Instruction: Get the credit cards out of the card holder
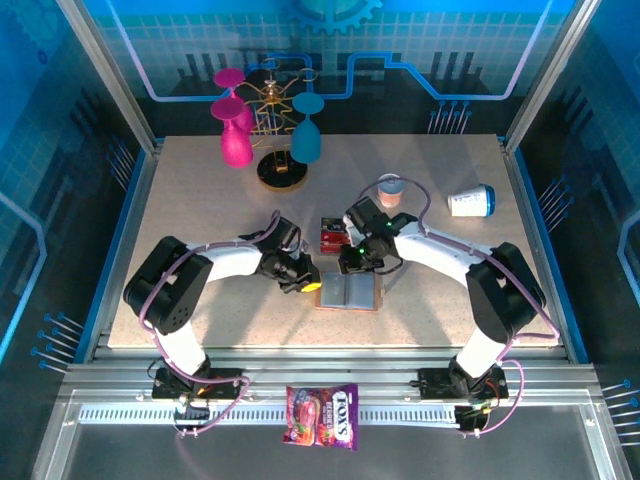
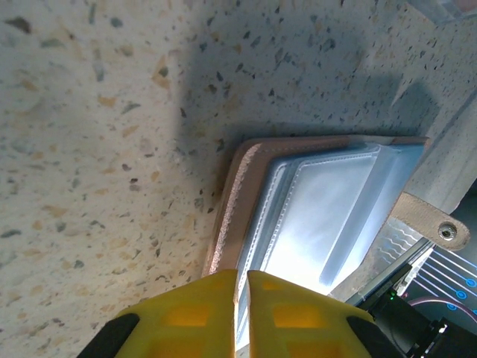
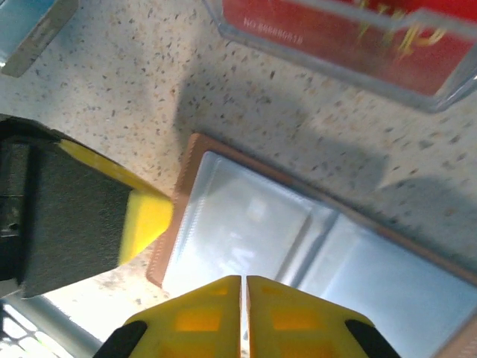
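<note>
Left tool point(image 2: 242, 298), right tool point(image 3: 244, 306) shut; one card holder point(image 1: 347, 292).

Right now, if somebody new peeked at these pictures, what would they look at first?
Probably the left claw and right claw, both pinched shut, meeting at the open card holder in the middle of the table. Next come the bright pink glasses and teal glass on the gold rack at the far side, and the candy bag on the near rail.
</note>
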You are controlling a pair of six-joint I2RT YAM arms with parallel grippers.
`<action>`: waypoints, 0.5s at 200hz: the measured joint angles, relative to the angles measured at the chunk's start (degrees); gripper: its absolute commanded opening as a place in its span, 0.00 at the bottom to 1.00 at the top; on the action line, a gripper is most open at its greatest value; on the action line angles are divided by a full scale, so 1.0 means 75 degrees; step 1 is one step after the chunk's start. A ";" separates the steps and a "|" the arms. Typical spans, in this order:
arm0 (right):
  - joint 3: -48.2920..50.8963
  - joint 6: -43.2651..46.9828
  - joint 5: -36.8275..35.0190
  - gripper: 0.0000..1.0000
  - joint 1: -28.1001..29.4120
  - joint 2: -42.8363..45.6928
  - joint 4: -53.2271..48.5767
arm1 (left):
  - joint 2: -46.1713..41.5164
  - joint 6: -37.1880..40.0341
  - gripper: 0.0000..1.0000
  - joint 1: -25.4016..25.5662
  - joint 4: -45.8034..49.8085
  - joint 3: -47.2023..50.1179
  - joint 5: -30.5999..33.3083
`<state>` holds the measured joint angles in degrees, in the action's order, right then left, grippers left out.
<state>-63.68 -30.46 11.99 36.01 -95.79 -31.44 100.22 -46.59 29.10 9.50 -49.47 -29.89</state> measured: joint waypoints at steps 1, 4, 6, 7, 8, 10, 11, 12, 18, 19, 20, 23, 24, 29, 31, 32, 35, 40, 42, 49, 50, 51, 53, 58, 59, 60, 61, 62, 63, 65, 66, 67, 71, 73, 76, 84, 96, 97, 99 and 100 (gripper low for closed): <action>0.0012 -0.0020 0.0017 0.11 -0.0003 0.0000 0.0006 | 0.0006 0.0000 0.12 0.0000 -0.0003 0.0000 0.0000; 0.0050 -0.0119 0.0085 0.11 0.0000 0.0003 0.0058 | 0.0015 0.0000 0.12 0.0000 -0.0009 0.0000 0.0000; 0.0079 -0.0184 0.0134 0.11 0.0000 0.0006 0.0105 | 0.0020 0.0000 0.12 0.0000 -0.0012 0.0000 0.0000; 0.0090 -0.0204 0.0146 0.11 0.0000 0.0009 0.0119 | 0.0023 0.0000 0.12 0.0000 -0.0012 0.0000 0.0000; 0.0102 -0.0221 0.0160 0.11 0.0000 0.0009 0.0137 | 0.0026 0.0000 0.12 0.0000 -0.0012 0.0000 0.0000; 0.0134 -0.0289 0.0219 0.11 0.0000 0.0012 0.0181 | 0.0032 0.0000 0.12 0.0003 -0.0015 0.0000 -0.0003; 0.0143 -0.0309 0.0233 0.11 0.0000 0.0012 0.0204 | 0.0032 0.0000 0.12 0.0006 -0.0017 0.0000 -0.0003; 0.0163 -0.0353 0.0268 0.11 0.0000 0.0015 0.0227 | 0.0032 0.0000 0.12 0.0006 -0.0020 0.0000 -0.0003; 0.0242 -0.0498 0.0385 0.12 0.0000 0.0017 0.0344 | 0.0041 0.0000 0.11 0.0012 -0.0041 0.0000 -0.0006; 0.0251 -0.0516 0.0399 0.12 0.0000 0.0017 0.0358 | 0.0041 0.0000 0.11 0.0012 -0.0041 0.0000 -0.0006; 0.0259 -0.0533 0.0417 0.12 0.0000 0.0017 0.0376 | 0.0041 0.0000 0.11 0.0012 -0.0044 0.0000 -0.0009; 0.0297 -0.0595 0.0475 0.12 0.0000 0.0020 0.0428 | 0.0041 0.0000 0.12 0.0015 -0.0055 0.0000 -0.0017; 0.0318 -0.0632 0.0504 0.12 -0.0003 0.0020 0.0466 | 0.0041 0.0000 0.11 0.0015 -0.0058 0.0000 -0.0020; 0.0376 -0.0726 0.0589 0.12 0.0000 0.0020 0.0545 | 0.0041 0.0000 0.11 0.0020 -0.0079 0.0000 -0.0032; 0.0402 -0.0772 0.0638 0.12 0.0000 0.0020 0.0589 | 0.0041 0.0000 0.11 0.0023 -0.0082 0.0000 -0.0035; 0.0417 -0.0801 0.0670 0.13 0.0000 0.0020 0.0603 | 0.0041 0.0000 0.11 0.0023 -0.0082 0.0000 -0.0035; 0.0452 -0.0848 0.0723 0.13 0.0000 0.0020 0.0650 | 0.0041 0.0000 0.11 0.0023 -0.0090 0.0000 -0.0044; 0.0501 -0.0941 0.0822 0.14 0.0000 0.0020 0.0731 | 0.0047 0.0000 0.11 0.0029 -0.0108 0.0000 -0.0052; 0.0522 -0.0962 0.0868 0.14 0.0000 0.0020 0.0761 | 0.0047 0.0000 0.11 0.0032 -0.0111 0.0000 -0.0055; 0.0571 -0.1072 0.0997 0.15 0.0000 0.0015 0.0857 | 0.0047 -0.0003 0.11 0.0035 -0.0111 0.0000 -0.0058; 0.0574 -0.1090 0.1011 0.15 0.0000 0.0012 0.0874 | 0.0047 -0.0003 0.11 0.0035 -0.0111 0.0000 -0.0058; 0.0586 -0.1131 0.1040 0.15 0.0000 0.0012 0.0895 | 0.0047 -0.0003 0.11 0.0038 -0.0111 0.0000 -0.0058; 0.0597 -0.1154 0.1081 0.15 0.0000 0.0006 0.0938 | 0.0047 -0.0003 0.11 0.0038 -0.0111 0.0000 -0.0058; 0.0615 -0.1224 0.1154 0.16 0.0000 -0.0003 0.0988 | 0.0050 -0.0006 0.11 0.0038 -0.0111 0.0000 -0.0058; 0.0618 -0.1236 0.1172 0.16 0.0003 -0.0006 0.1003 | 0.0052 -0.0003 0.11 0.0038 -0.0114 0.0000 -0.0058; 0.0621 -0.1233 0.1186 0.16 0.0003 -0.0009 0.1014 | 0.0052 -0.0003 0.11 0.0038 -0.0114 0.0000 -0.0058; 0.0624 -0.1233 0.1198 0.16 0.0006 -0.0009 0.1020 | 0.0052 -0.0006 0.11 0.0038 -0.0114 0.0000 -0.0058; 0.0627 -0.1250 0.1218 0.17 0.0006 -0.0012 0.1043 | 0.0052 -0.0006 0.11 0.0038 -0.0114 0.0000 -0.0058; 0.0629 -0.1271 0.1230 0.17 0.0006 -0.0017 0.1052 | 0.0052 -0.0003 0.11 0.0038 -0.0114 0.0000 -0.0058; 0.0635 -0.1311 0.1259 0.17 0.0006 -0.0026 0.1072 | 0.0055 -0.0006 0.11 0.0038 -0.0111 0.0000 -0.0058; 0.0635 -0.1314 0.1271 0.17 0.0006 -0.0026 0.1084 | 0.0058 -0.0006 0.11 0.0038 -0.0111 0.0000 -0.0058; 0.0635 -0.1311 0.1276 0.17 0.0006 -0.0029 0.1090 | 0.0061 -0.0006 0.11 0.0038 -0.0111 0.0000 -0.0058; 0.0635 -0.1364 0.1314 0.18 0.0012 -0.0047 0.1122 | 0.0064 -0.0006 0.11 0.0038 -0.0111 0.0000 -0.0058; 0.0635 -0.1376 0.1329 0.18 0.0012 -0.0055 0.1128 | 0.0073 -0.0006 0.11 0.0038 -0.0111 0.0000 -0.0058; 0.0635 -0.1381 0.1349 0.19 0.0012 -0.0067 0.1157 | 0.0076 -0.0006 0.11 0.0038 -0.0111 0.0000 -0.0055; 0.0635 -0.1451 0.1399 0.21 0.0023 -0.0114 0.1204 | 0.0096 -0.0009 0.11 0.0044 -0.0108 0.0000 -0.0052; 0.0635 -0.1513 0.1425 0.23 0.0044 -0.0184 0.1207 | 0.0119 -0.0023 0.11 0.0044 -0.0108 0.0003 -0.0052; 0.0635 -0.1518 0.1425 0.23 0.0047 -0.0189 0.1207 | 0.0119 -0.0026 0.11 0.0044 -0.0108 0.0003 -0.0052; 0.0635 -0.1536 0.1431 0.23 0.0050 -0.0207 0.1198 | 0.0125 -0.0029 0.11 0.0044 -0.0108 0.0003 -0.0052; 0.0635 -0.1539 0.1440 0.23 0.0052 -0.0219 0.1192 | 0.0128 -0.0029 0.11 0.0044 -0.0105 0.0003 -0.0052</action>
<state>-58.92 -42.00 22.79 36.40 -97.43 -22.50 101.19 -46.81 29.43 8.71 -49.45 -30.28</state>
